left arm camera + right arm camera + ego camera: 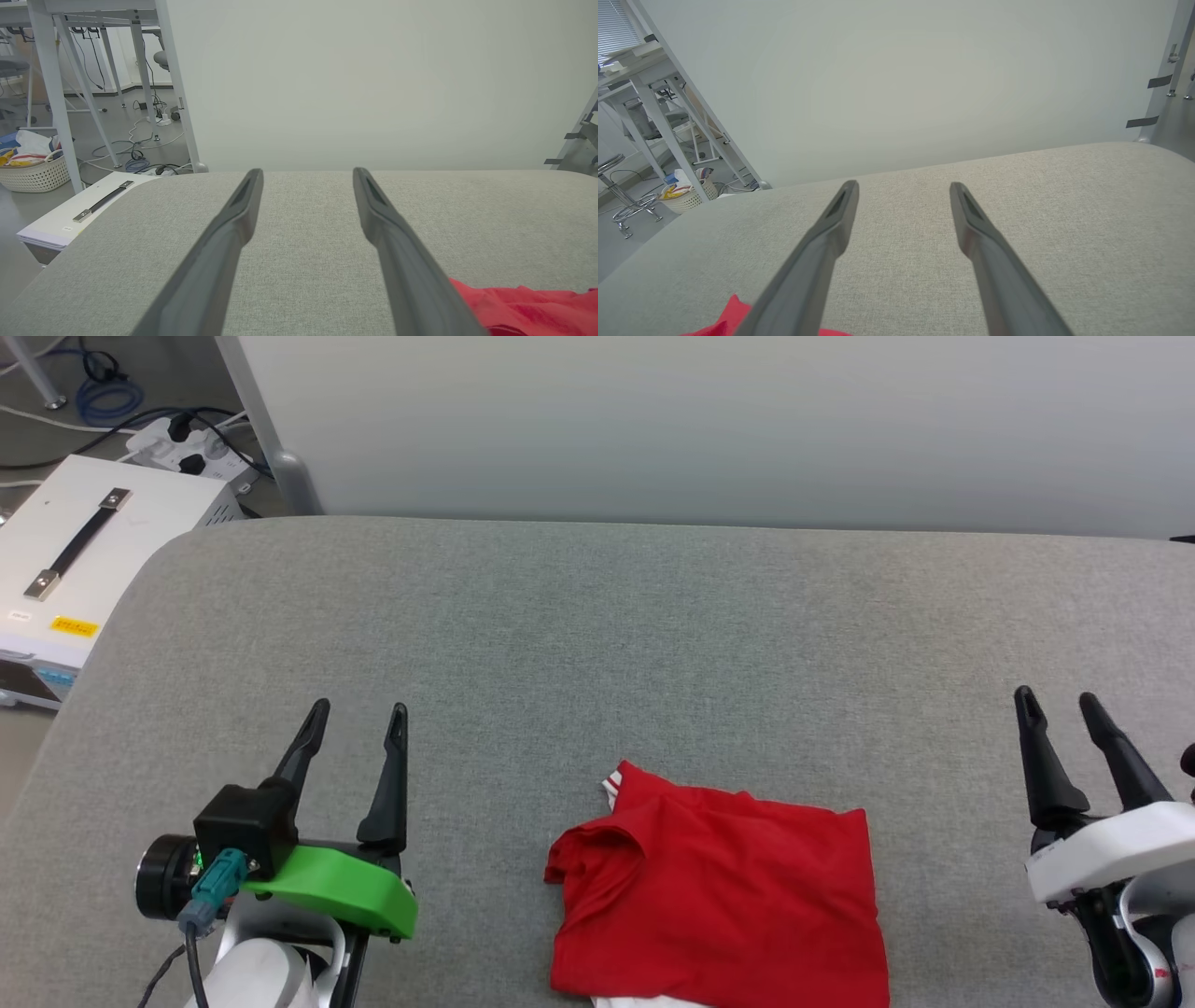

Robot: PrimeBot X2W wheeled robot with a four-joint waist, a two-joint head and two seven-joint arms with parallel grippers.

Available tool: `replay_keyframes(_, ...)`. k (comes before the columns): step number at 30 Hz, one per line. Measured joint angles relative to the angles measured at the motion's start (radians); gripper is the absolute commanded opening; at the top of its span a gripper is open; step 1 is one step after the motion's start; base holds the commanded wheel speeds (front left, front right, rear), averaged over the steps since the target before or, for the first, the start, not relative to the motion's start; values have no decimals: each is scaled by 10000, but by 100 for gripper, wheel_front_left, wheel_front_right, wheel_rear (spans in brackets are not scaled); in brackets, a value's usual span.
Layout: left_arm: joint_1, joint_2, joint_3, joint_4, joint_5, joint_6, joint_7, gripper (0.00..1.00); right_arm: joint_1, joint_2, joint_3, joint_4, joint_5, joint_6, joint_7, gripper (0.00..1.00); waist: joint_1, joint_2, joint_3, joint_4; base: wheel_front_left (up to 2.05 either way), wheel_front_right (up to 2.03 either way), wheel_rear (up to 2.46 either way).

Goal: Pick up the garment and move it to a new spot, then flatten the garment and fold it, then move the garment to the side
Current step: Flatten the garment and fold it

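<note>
Up front in the head view, the left claw (360,707) has its two dark fingers spread with an empty gap between them, holding nothing. Its fingers slope up and away from the green wrist housing (336,887) over the grey counter (597,616). The right claw (1056,695) is spread too, a little narrower, and also empty, with its white wrist below it. The garment (719,896) lies folded into a rough red square between the two claws, nearer than both sets of fingertips and touching neither. A striped edge peeks out at its corner nearest the left claw, and a white strip shows under its near edge. A white box (84,551) with a black handle sits beyond the counter, to the left claw's outer side.

Next, in the left wrist view, the left claw (307,171) stands wide apart above bare counter (490,210). The garment (523,303) lies low beside the right-hand finger.

Lastly, in the right wrist view, the right claw (903,184) is likewise parted and empty over the counter (1087,210). The garment (733,312) shows by the base of the left-hand finger.
</note>
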Motion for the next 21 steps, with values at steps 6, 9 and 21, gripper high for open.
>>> replay_keyframes(6,87,153,109,17,-12,159,-19,100,668,12,-309,-884,-1576,0,-593,100,0,0,-87,-264,0,0,0)
replay_keyframes(9,240,146,94,102,-12,173,-63,100,1112,19,-362,-1160,-2063,0,-732,100,0,0,-144,-350,0,0,0)
replay_keyframes(21,881,73,314,464,-222,215,-213,100,2150,339,-217,-1814,-2654,0,-832,100,0,0,-507,-634,0,0,0)
